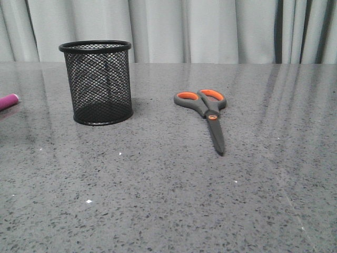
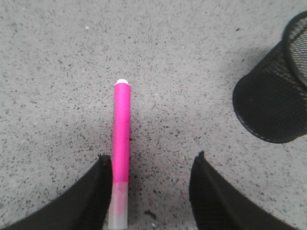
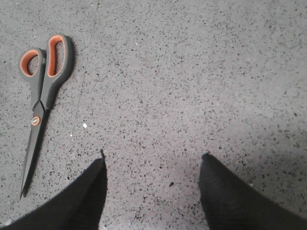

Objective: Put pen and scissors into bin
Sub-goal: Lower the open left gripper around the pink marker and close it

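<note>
Lying flat on the speckled grey table, the thick magenta-pink pen sits below the left gripper; jaws part open, holding nothing. Likely light, rigid, smooth and prone to roll: pinch mid-barrel. Closed grey-and-orange scissors lie beside the empty, part-open right gripper: stiff, thin, best taken near the pivot. The black wire-mesh bin stands upright between them.

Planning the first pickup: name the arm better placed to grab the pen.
Left. Its open end effector is already above the pen, with the cup nearby. The right end effector is by the scissors.
</note>
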